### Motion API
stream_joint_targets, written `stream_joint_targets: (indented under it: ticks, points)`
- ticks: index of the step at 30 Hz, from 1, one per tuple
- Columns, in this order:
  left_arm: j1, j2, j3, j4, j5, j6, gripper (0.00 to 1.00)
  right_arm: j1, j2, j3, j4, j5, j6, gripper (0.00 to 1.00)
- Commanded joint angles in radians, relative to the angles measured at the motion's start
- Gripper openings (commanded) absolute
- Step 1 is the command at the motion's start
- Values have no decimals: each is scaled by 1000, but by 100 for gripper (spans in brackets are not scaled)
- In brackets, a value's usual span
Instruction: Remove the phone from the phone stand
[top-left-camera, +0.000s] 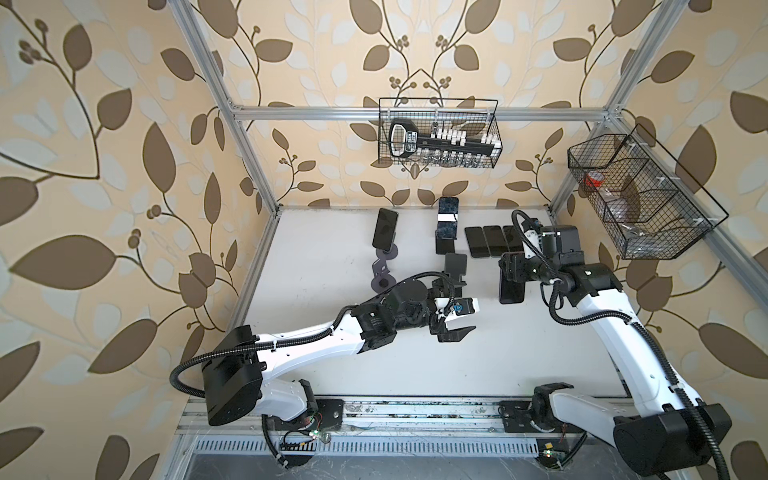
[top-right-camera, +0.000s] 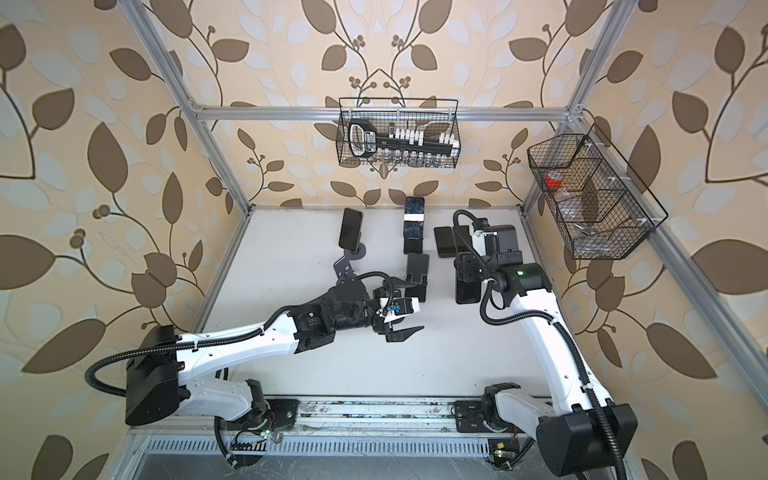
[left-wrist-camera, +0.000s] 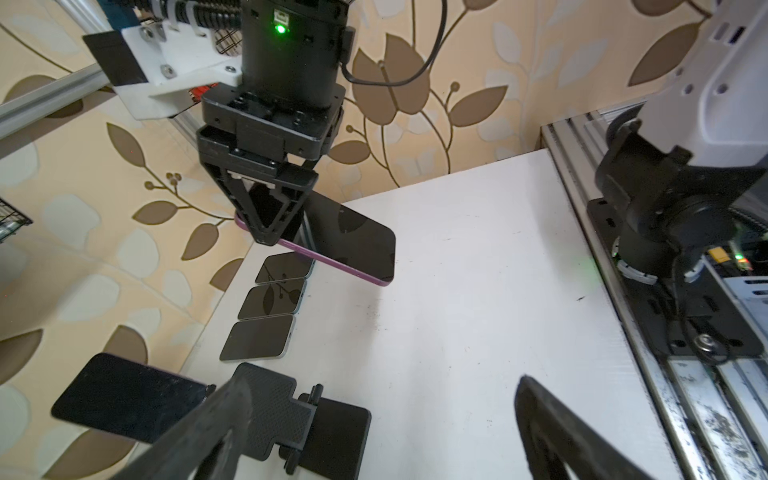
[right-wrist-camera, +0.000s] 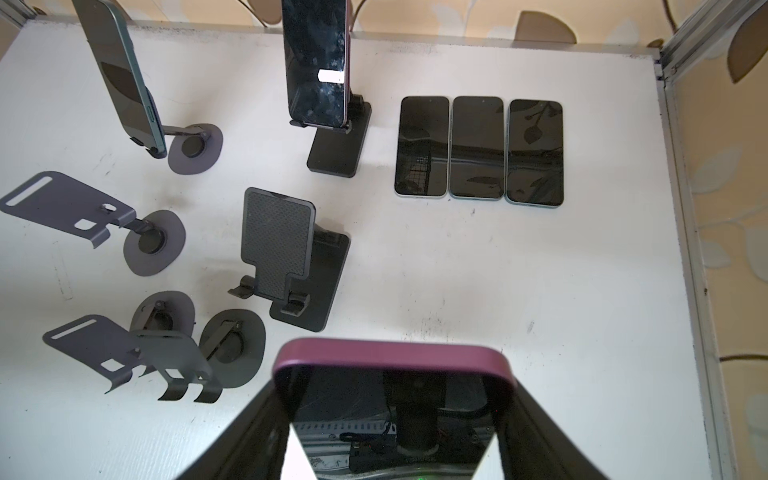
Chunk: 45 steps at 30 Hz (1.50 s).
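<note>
My right gripper is shut on a purple-edged phone and holds it in the air above the white table, right of the stands; its fingers press the phone on both long edges. In the left wrist view the phone hangs tilted, clear of every stand. An empty black phone stand sits mid-table. My left gripper stands open just in front of that stand and touches nothing. The left wrist view shows the left gripper with nothing between its fingers.
Three phones lie flat side by side at the back right. A green phone and a dark phone rest on stands at the back. Empty grey stands sit at the left. Wire baskets hang on the walls.
</note>
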Motion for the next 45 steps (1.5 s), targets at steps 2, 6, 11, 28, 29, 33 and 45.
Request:
stream_joint_targets:
  ticks: [2,6,11,28,29,33,45]
  points:
    - [0,-43,16,49,-119,0,99,-9,27,53,30,-12,-8,0]
    - [0,-51,37,44,-216,-22,99,-11,64,74,41,-27,-3,0]
    - [51,-73,105,-8,-349,-124,99,-11,113,103,42,-54,0,0]
    - [216,-111,151,-70,-447,-206,99,-11,214,101,82,-54,8,0]
    - [216,-110,146,-64,-445,-200,99,-11,227,105,90,-56,8,0]
    - [214,-103,121,-32,-437,-178,99,-11,287,126,112,-51,6,0]
    - [126,-76,78,16,-388,-137,99,-11,507,221,111,-41,8,0]
